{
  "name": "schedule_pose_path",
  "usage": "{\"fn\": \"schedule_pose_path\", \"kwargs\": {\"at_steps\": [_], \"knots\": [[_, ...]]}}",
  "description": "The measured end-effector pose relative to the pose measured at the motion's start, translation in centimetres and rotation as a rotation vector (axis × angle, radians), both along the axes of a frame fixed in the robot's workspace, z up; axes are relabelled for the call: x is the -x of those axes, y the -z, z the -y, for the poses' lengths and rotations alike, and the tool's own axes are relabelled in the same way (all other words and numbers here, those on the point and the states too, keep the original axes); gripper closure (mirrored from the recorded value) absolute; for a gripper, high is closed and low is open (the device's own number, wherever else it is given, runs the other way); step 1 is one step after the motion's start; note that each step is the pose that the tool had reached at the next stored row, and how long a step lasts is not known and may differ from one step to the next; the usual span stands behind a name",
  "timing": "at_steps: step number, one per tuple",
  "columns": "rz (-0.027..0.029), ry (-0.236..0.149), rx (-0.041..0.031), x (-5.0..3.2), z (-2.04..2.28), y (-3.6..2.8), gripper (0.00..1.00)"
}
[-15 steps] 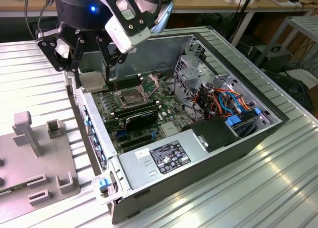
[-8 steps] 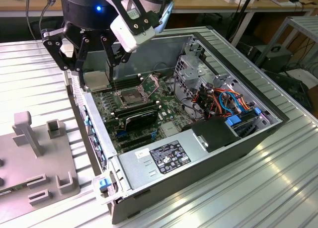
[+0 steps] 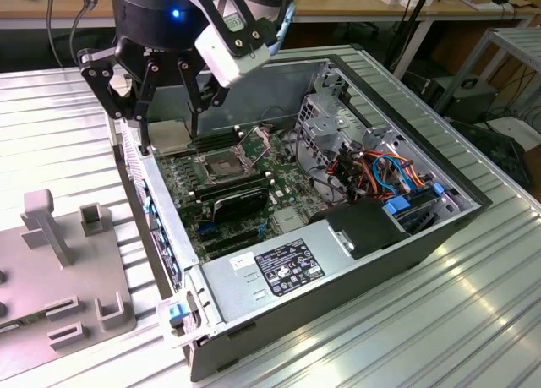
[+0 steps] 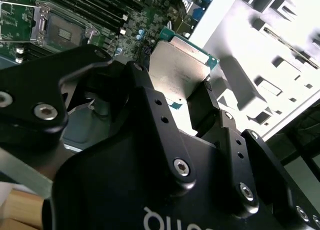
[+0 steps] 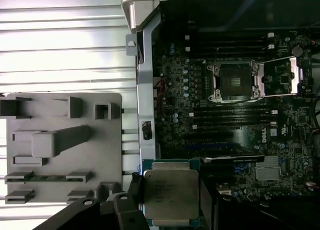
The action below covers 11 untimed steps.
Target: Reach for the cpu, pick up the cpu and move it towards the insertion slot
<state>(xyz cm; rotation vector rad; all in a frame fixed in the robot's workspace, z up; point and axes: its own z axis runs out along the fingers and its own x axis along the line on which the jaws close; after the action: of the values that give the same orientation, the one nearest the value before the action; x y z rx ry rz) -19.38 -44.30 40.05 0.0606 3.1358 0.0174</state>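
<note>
The cpu, a thin square chip with a pale silver face, hangs between my gripper's black fingers above the far left corner of the open computer case. My gripper is shut on the cpu, holding it by two opposite edges over the case wall. The second wrist view shows the cpu held at a tilt in the gripper. The insertion slot, a silver-framed socket with a dark centre, lies on the motherboard with its flap swung open. The insertion slot is some way from the chip.
A grey fixture plate with pegs and pockets lies outside the case at the exterior view's left. Inside are long memory slots, a black card, the power supply, a drive cage and coloured cables. The case's side wall stands between plate and board.
</note>
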Motion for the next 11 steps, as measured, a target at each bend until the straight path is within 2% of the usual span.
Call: {"fn": "schedule_pose_path", "kwargs": {"at_steps": [3,11], "knots": [[0.0001,0.0,0.0031,-0.39,-0.16,0.0,0.45],[0.0,0.0,0.0173,-2.15,-0.96,0.01,0.45]]}}
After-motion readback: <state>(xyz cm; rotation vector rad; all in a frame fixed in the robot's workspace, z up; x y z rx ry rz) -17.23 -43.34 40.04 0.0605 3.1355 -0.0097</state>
